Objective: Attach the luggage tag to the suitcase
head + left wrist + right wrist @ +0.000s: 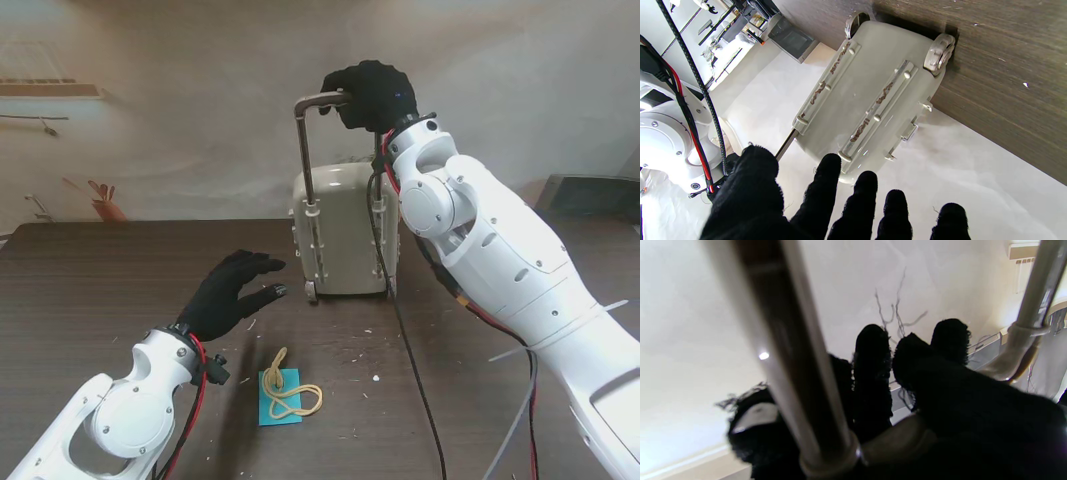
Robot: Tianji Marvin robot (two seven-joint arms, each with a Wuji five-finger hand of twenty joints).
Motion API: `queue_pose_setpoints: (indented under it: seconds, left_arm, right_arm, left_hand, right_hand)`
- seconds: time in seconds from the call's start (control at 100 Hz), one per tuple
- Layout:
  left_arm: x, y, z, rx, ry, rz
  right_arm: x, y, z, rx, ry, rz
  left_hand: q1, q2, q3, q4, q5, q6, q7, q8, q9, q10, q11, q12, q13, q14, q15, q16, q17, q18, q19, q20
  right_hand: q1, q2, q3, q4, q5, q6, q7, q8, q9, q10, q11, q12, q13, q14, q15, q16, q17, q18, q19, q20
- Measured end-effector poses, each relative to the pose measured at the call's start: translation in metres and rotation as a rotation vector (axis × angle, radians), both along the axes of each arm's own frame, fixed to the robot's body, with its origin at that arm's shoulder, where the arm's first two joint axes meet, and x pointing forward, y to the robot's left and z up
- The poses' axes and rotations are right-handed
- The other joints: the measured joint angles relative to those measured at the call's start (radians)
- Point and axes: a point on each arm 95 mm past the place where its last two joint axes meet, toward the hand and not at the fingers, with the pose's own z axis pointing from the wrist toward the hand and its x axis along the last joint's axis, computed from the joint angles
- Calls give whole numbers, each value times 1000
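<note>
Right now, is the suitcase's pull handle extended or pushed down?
Extended. The handle stands on two rods well above the upright suitcase, and the right hand is closed on its crossbar.

Beige suitcase (345, 230), blue luggage tag (281, 397), dark woodgrain table (100, 290)

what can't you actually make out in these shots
- Stand view: the top bar of the suitcase handle is partly covered by the right robot hand.
- Stand view: any print on the blue luggage tag is too small to read, and its yellow loop lies across it.
- Left wrist view: the tag is out of frame; the left robot hand and the suitcase show.
- Right wrist view: blurred and dark.
</note>
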Motion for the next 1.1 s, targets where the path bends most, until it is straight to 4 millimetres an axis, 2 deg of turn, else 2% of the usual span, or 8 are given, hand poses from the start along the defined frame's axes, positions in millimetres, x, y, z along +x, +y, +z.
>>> queue_pose_setpoints:
  seconds: [0.27, 0.41, 0.53, 0.66, 0.8, 1.0, 1.07, 1.1]
  left_arm:
    - [0, 0, 0, -4, -2, -3]
    - [0, 0, 1, -6, -3, -4]
    - [0, -1, 1, -9, -4, -8]
    - [-1, -2, 1, -11, -6, -14]
    - [-2, -4, 1, -14, -10, -19]
    - [-2, -5, 1, -16, -13, -23]
    - [-2, -5, 1, -16, -12, -23]
    - [-3, -5, 1, -16, -12, -23]
  right_arm:
    - [-9, -2, -7, 56, 21, 5]
    - [-21, -6, -8, 63, 19, -4]
    - [-32, -8, -9, 68, 23, -5]
    - [-41, -9, -10, 75, 38, 1]
    - [-50, -12, -10, 78, 49, 6]
    - [-65, -14, -10, 60, 90, 27]
    - [-70, -13, -8, 46, 107, 39]
    - [-71, -13, -8, 43, 108, 42]
  left_hand:
    - [0, 0, 0, 0, 0, 0, 0, 0, 0, 0, 0, 0, 0, 0, 0, 0, 0, 0, 0, 0]
    - [0, 0, 0, 0, 0, 0, 0, 0, 0, 0, 0, 0, 0, 0, 0, 0, 0, 0, 0, 0]
    - [0, 0, 0, 0, 0, 0, 0, 0, 0, 0, 0, 0, 0, 0, 0, 0, 0, 0, 0, 0]
    - [0, 0, 0, 0, 0, 0, 0, 0, 0, 0, 0, 0, 0, 0, 0, 0, 0, 0, 0, 0]
    - [0, 0, 0, 0, 0, 0, 0, 0, 0, 0, 0, 0, 0, 0, 0, 0, 0, 0, 0, 0]
    - [0, 0, 0, 0, 0, 0, 0, 0, 0, 0, 0, 0, 0, 0, 0, 0, 0, 0, 0, 0]
    - [0, 0, 0, 0, 0, 0, -1, 0, 0, 0, 0, 0, 0, 0, 0, 0, 0, 0, 0, 0]
    - [0, 0, 0, 0, 0, 0, -1, 0, 0, 0, 0, 0, 0, 0, 0, 0, 0, 0, 0, 0]
  right_hand:
    - [0, 8, 18, 0, 0, 0, 1, -11, 0, 0, 0, 0, 0, 0, -12, 0, 0, 4, 0, 0]
    - [0, 8, 18, 0, -2, 0, 1, -33, 0, 0, -1, 0, 0, 13, -62, -1, -3, 40, -25, 0]
    - [0, 18, 18, 0, -47, 0, 11, -67, -13, 1, -52, -14, 0, 42, -254, -71, -40, 115, -158, -75]
    - [-1, 29, 18, 0, -96, 0, 13, -99, -53, 7, -140, -63, 0, 61, -469, -131, -106, 161, -276, -157]
    - [-3, 37, 18, 0, -181, 3, 12, -123, -127, 15, -201, -105, -55, 73, -680, -145, -228, 177, -393, -200]
    - [-78, 38, 30, 0, -276, 53, -49, -126, -241, 20, -228, -160, -172, 74, -853, -174, -392, 165, -535, -233]
    - [-116, 39, 41, 59, -307, 79, -93, -98, -293, 21, -219, -164, -223, 74, -906, -180, -445, 157, -579, -234]
    - [-119, 34, 45, 70, -319, 88, -111, -83, -305, 21, -224, -173, -243, 74, -921, -189, -463, 148, -602, -243]
